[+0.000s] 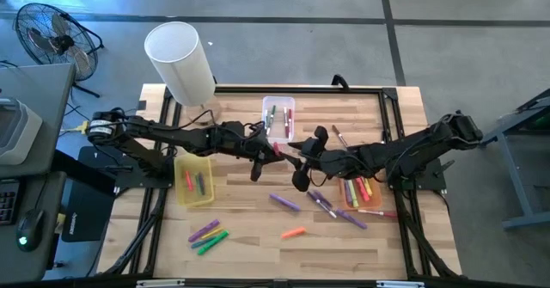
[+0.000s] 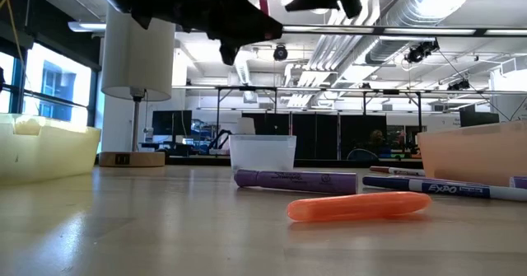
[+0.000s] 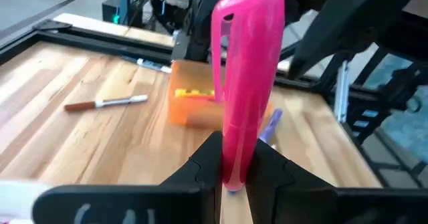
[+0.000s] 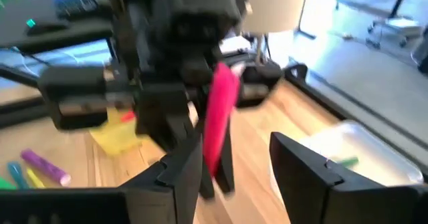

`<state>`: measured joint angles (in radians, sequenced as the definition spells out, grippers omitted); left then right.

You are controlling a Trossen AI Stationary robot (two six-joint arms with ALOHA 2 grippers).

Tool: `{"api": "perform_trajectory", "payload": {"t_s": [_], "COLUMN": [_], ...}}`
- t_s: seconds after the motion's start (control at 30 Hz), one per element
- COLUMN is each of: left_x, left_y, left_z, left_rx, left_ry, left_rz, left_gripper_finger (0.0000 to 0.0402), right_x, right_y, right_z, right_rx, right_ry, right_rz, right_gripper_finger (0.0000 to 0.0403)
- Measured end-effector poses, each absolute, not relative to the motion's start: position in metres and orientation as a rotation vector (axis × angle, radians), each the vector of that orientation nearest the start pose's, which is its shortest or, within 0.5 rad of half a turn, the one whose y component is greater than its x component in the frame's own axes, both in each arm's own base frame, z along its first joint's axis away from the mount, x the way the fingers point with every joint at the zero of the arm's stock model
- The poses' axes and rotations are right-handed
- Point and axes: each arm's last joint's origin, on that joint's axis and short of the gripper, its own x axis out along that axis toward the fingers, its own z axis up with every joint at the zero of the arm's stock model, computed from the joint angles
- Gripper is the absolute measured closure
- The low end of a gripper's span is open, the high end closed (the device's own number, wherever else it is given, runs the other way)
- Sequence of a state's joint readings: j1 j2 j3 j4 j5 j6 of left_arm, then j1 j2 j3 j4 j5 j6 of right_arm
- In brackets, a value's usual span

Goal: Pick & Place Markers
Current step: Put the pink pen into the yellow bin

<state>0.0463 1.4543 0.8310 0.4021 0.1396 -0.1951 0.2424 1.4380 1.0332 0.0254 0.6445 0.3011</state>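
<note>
My left gripper [image 3: 233, 162] pinches a glossy pink plastic marker [image 3: 246, 77] upright; just beyond, my right gripper [image 4: 235, 158] stands partly open, empty. I'd draw the right clear before carrying the marker binward.

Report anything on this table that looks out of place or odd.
Nothing looks spilled or damaged. Loose markers lie scattered on the table, which fits a sorting job. The one unusual sight: a pink marker stands upright in the left gripper, above the table, with the right gripper open beside it.
</note>
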Motion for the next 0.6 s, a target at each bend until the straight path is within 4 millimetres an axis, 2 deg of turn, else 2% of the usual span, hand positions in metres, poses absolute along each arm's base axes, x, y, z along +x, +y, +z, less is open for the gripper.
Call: {"api": "perform_trajectory", "payload": {"t_s": [0.13, 0.27, 0.47, 0.6], "left_x": [0.309, 0.291, 0.246, 0.209], "left_y": [0.01, 0.01, 0.011, 0.009], "left_z": [0.255, 0.261, 0.273, 0.272], "left_rx": [-0.211, -0.198, -0.182, -0.264], "left_ry": [0.266, 0.363, 0.558, 0.75], "left_rz": [-0.064, -0.025, 0.07, 0.126], "left_gripper_finger": [0.0363, 0.0363, 0.0363, 0.0362], "right_x": [0.309, 0.305, 0.3, 0.3], "right_y": [0.059, 0.058, 0.056, 0.056], "right_z": [0.281, 0.273, 0.266, 0.266], "right_rx": [0.146, 0.184, 0.214, 0.217], "right_ry": [0.366, 0.439, 0.497, 0.494], "right_rz": [-0.467, -0.491, -0.533, -0.533], "right_gripper_finger": [0.0236, 0.0242, 0.0249, 0.0247]}}
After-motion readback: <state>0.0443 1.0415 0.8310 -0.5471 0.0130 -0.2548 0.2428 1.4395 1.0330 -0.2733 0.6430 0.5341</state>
